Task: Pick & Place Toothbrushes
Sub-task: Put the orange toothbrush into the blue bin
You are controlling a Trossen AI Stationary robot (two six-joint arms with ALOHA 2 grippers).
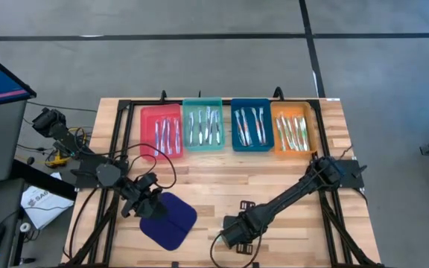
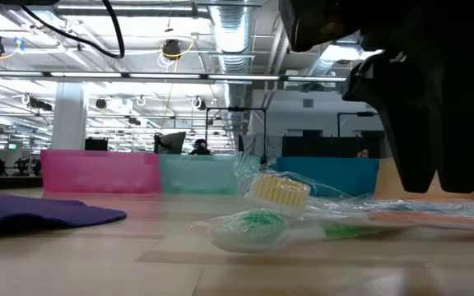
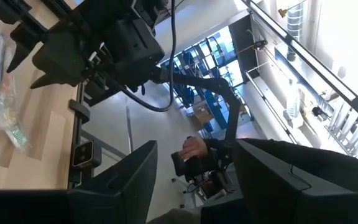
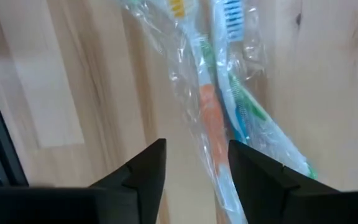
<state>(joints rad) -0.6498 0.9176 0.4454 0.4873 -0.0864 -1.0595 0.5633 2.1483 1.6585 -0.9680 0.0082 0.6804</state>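
Note:
Three or so wrapped toothbrushes (image 4: 209, 112) lie flat on the wooden table near its near edge, in clear wrappers, with orange, green and blue accents. In the low view the toothbrushes (image 2: 262, 224) show yellow and green bristles. My right gripper (image 4: 196, 146) hovers open just above them, its fingers on either side of the orange handle, touching nothing. In the high view my right gripper (image 1: 235, 237) hides them. My left gripper (image 1: 149, 192) waits open over the far left edge of the dark blue pad (image 1: 168, 220).
Along the far side stand a red tray (image 1: 146, 126), a teal tray (image 1: 202, 147), a blue tray (image 1: 251, 147) and an orange tray (image 1: 295, 153), each holding several toothbrushes. The small dark piece mid-table is part of my right gripper. Beyond the table a person (image 3: 194, 149) is seated.

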